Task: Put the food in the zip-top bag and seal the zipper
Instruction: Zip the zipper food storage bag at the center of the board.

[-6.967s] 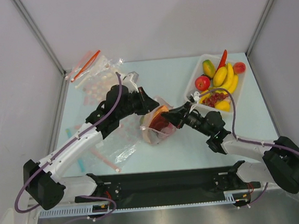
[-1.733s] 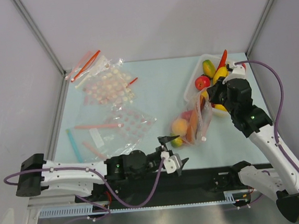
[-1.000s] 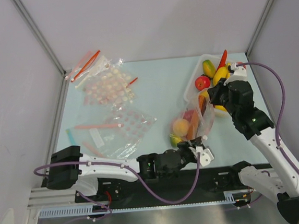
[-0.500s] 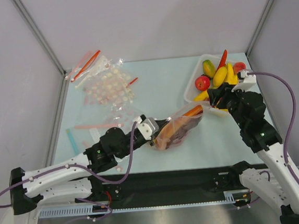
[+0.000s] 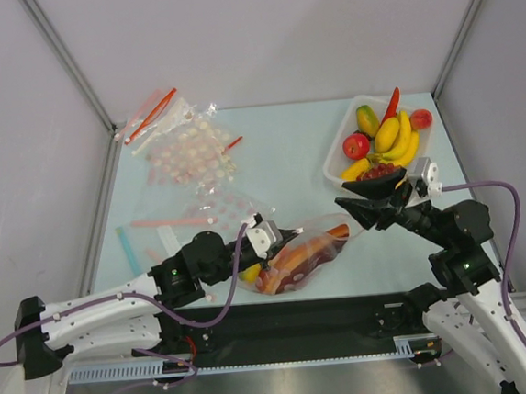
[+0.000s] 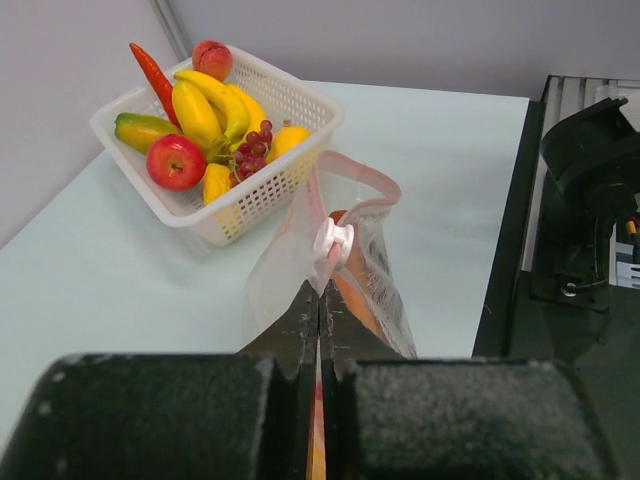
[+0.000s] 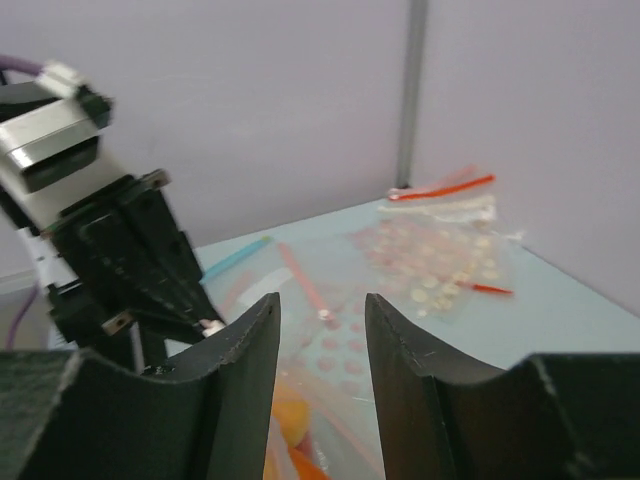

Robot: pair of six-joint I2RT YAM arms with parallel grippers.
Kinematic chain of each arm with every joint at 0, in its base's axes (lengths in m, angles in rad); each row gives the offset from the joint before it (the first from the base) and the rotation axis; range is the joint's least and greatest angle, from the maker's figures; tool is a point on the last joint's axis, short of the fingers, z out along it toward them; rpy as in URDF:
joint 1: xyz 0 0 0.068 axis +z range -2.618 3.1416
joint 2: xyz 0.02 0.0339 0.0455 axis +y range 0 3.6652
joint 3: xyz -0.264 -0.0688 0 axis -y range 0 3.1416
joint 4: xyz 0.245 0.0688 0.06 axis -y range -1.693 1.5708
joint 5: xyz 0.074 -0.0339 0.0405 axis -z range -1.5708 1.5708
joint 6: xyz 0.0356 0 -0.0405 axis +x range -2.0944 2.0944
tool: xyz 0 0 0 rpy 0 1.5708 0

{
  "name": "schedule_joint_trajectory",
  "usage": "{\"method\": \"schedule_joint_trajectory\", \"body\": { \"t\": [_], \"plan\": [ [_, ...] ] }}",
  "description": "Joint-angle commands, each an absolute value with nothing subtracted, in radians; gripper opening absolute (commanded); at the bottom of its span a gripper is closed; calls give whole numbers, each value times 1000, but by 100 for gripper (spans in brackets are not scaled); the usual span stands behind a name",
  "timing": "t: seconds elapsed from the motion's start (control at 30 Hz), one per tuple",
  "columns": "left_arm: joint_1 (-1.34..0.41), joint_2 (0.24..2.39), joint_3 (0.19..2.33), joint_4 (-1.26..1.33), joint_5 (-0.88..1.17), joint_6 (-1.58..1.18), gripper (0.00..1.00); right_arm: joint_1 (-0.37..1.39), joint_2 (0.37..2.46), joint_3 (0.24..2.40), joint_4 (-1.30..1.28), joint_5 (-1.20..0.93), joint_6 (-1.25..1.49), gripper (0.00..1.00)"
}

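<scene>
The zip-top bag (image 5: 300, 254) lies near the table's front edge with food (image 5: 283, 271) inside: orange, yellow and dark purple pieces. My left gripper (image 5: 269, 240) is shut on the left end of the pale pink zipper (image 5: 331, 234). In the left wrist view the jaws (image 6: 320, 290) pinch the strip (image 6: 318, 440), with the white slider (image 6: 333, 240) just past the tips. My right gripper (image 5: 349, 212) is open and empty, just right of the bag's mouth and pointing left. In the right wrist view its fingers (image 7: 318, 310) frame the bag's food (image 7: 290, 425) below.
A white basket (image 5: 332, 159) of toy fruit stands at the back right, just behind my right gripper. Clear bags printed with pale dots (image 5: 185, 148) (image 5: 232, 213) lie at the left. A thin blue strip (image 5: 126, 250) lies at the far left. A black rail (image 5: 292, 319) runs along the front.
The bag and my left gripper have shifted toward the front edge. My right gripper has risen away from the basket and now points left at the bag's mouth.
</scene>
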State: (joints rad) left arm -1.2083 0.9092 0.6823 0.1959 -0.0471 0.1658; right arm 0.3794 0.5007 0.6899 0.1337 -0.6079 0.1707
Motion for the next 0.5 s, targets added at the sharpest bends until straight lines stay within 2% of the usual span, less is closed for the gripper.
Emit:
{"method": "schedule_joint_trajectory", "body": {
  "t": [0.0,0.13,0.23,0.47],
  "plan": [
    [-1201,848,667,233,-11,158,0,461,534,692,265,-813,108,44],
    [-1203,831,661,233,-8,156,0,604,597,703,212,-718,3,45],
    [-1203,816,655,233,-8,158,0,675,656,677,227,-738,-118,45],
    [-1203,788,640,238,-8,152,0,764,689,647,215,-721,-288,50]
  ]
}}
